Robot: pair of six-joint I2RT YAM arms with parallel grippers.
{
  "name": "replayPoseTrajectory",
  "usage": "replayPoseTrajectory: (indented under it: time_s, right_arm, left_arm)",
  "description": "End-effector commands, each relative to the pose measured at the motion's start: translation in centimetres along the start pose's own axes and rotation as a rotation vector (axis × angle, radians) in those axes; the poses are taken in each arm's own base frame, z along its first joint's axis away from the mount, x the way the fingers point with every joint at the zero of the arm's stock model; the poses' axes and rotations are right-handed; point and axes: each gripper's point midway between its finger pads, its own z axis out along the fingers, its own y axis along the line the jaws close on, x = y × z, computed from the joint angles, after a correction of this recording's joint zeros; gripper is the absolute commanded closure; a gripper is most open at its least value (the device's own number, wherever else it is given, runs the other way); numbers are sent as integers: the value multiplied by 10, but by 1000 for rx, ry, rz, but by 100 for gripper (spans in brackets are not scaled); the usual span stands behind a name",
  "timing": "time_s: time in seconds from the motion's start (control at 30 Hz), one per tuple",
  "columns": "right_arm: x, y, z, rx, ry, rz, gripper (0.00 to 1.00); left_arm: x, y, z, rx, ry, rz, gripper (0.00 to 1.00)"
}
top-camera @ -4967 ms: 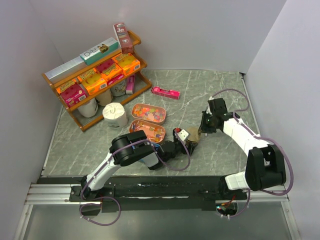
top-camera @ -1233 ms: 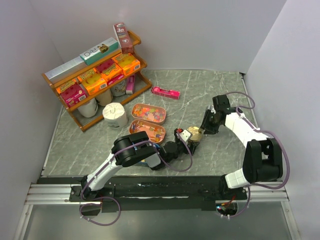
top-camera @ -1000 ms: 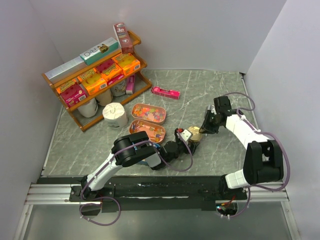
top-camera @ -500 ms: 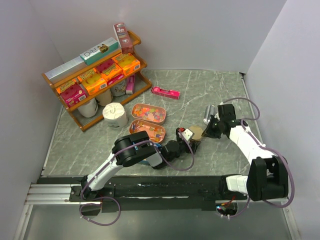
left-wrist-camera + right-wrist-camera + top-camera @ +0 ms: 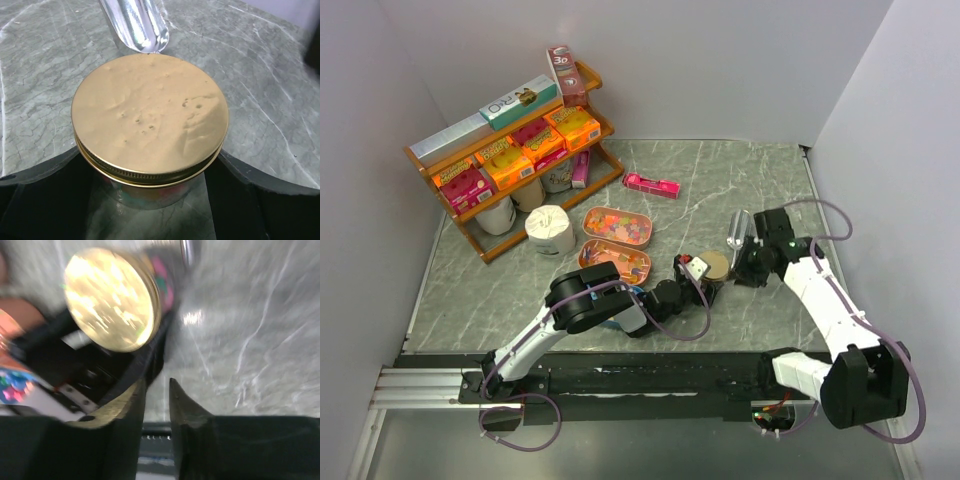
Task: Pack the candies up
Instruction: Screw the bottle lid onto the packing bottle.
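The candies are tiny bright sweets lying in two orange trays at mid-table. More candies show through the glass of a jar with a gold lid. My left gripper is shut on the jar, one finger on each side below the lid. My right gripper hangs just right of the jar. In the right wrist view its fingertips stand a narrow gap apart with nothing between them, and the lid is up to their left.
A metal scoop lies just behind the jar, its bowl close to the lid. A wooden shelf with boxes stands at back left, white rolls beside it. A pink box lies at the back.
My right gripper has drawn back from the jar's lid toward the right and near side, and its elbow has swung nearer. The scoop is now uncovered. The left arm and jar have not moved.
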Motion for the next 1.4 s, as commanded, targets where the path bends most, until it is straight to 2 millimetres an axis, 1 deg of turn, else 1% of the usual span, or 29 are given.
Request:
replayPoseTrajectory:
  time_s: [0.0, 0.03, 0.1, 0.13, 0.17, 0.2, 0.23, 0.33, 0.47, 0.57, 0.63, 0.8, 0.9, 0.97, 1.03, 1.07, 1.17, 1.23, 1.27, 1.3, 1.37]
  right_arm:
    - [-46, 7, -13, 52, -142, 45, 60]
    - [-54, 12, -13, 37, -158, 27, 58]
    - [-60, 18, -4, 30, -144, 7, 57]
    - [-69, 25, -3, 11, -161, -16, 57]
    - [-69, 24, 7, 25, -133, -24, 57]
    - [-73, 27, 10, 22, -132, -36, 57]
    - [-75, 27, 18, 33, -116, -57, 57]
    - [-78, 25, 29, 44, -105, -85, 57]
    - [-78, 21, 38, 61, -105, -109, 56]
    - [-71, 16, 46, 68, -77, -113, 58]
    - [-63, 13, 51, 68, -53, -108, 62]
    - [-43, 6, 60, 56, -4, -107, 67]
    - [-33, 3, 63, 46, 23, -104, 73]
    - [-29, 4, 61, 31, 27, -104, 74]
    - [-21, 0, 60, 33, 40, -100, 78]
    - [-20, 0, 59, 28, 43, -101, 79]
    - [-7, -7, 59, 36, 63, -97, 83]
    - [-3, -8, 57, 38, 67, -93, 88]
    - [2, -12, 57, 40, 76, -89, 90]
    - [4, -11, 56, 31, 79, -90, 92]
    - [11, -13, 56, 33, 95, -88, 94]
  left_arm:
    - [159, 28, -78, -15, 499, 186, 58]
    - [160, 28, -79, -12, 502, 191, 58]
    - [160, 27, -80, -8, 502, 194, 58]
    - [162, 27, -82, -6, 505, 196, 58]
    - [161, 27, -82, -7, 505, 198, 58]
    - [162, 27, -82, -5, 505, 200, 58]
    - [163, 27, -83, -3, 506, 204, 58]
    - [164, 28, -86, -2, 511, 214, 59]
    - [166, 28, -88, 2, 514, 219, 59]
    - [166, 27, -88, 3, 514, 219, 59]
    - [167, 27, -87, 3, 517, 218, 59]
    - [167, 27, -87, 3, 514, 216, 59]
    - [168, 27, -87, 5, 518, 216, 57]
    - [168, 25, -88, 15, 515, 214, 53]
    - [167, 26, -88, 10, 511, 210, 48]
    - [168, 26, -88, 8, 514, 211, 44]
    - [169, 27, -88, 7, 519, 216, 38]
    - [170, 27, -85, 2, 520, 218, 35]
    - [170, 27, -85, 2, 521, 218, 35]
    - [169, 27, -84, 0, 520, 217, 35]
    - [171, 27, -85, -2, 527, 216, 35]
